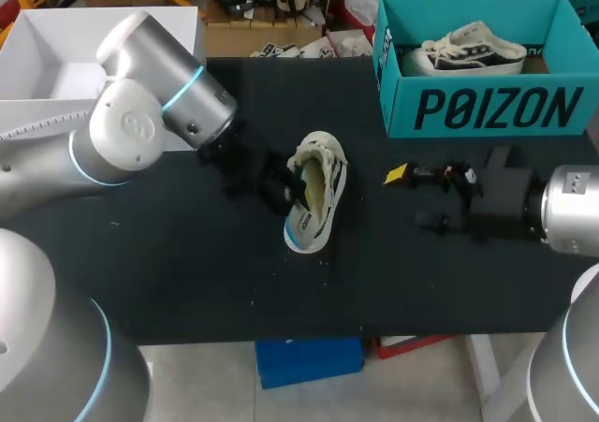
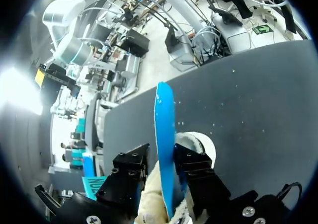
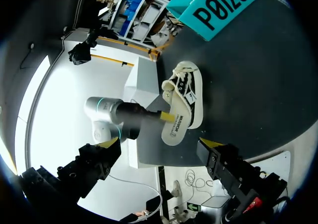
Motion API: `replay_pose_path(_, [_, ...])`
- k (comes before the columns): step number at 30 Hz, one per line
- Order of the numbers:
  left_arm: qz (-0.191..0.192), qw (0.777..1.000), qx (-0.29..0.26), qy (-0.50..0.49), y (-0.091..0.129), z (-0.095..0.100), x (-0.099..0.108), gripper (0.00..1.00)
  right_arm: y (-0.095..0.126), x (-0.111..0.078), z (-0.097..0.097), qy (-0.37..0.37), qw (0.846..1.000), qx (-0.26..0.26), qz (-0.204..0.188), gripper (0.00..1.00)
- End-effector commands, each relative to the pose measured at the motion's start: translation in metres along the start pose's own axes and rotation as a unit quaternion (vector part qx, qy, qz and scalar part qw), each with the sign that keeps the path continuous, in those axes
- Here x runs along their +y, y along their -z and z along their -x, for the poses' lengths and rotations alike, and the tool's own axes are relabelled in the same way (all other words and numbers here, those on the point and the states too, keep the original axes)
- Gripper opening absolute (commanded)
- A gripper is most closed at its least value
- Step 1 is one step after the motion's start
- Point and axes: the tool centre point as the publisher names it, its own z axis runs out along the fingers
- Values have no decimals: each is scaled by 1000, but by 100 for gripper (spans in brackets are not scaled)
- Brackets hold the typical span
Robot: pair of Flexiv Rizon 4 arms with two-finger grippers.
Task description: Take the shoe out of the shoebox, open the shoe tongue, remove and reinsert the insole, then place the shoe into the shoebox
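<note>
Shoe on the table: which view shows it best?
Right wrist view: the whole shoe shows side-on, laces included. Head view has it from above, partly behind the left gripper. Left wrist view shows mostly the insole it is closing on.

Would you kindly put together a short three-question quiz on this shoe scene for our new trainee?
1. True or false: the right gripper holds the shoe lying on the table.
2. What is the left gripper closing on? A) a lace B) the blue insole C) a box lid
3. Fill in: a second shoe lies inside the teal ____.
Key: 1 false, its fingers are open and apart from it; 2 B; 3 shoebox.
</note>
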Motion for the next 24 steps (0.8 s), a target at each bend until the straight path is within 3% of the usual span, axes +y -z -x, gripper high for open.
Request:
replay_pose_path(1, [-2,1000,4,-1,1,-2,-3,0,1,0,0,0,1000,-1,0,100])
replay_pose_path(24, [16,1000,-12,-4,-6,1,14,0,1,0,0,0,1000,-1,0,100])
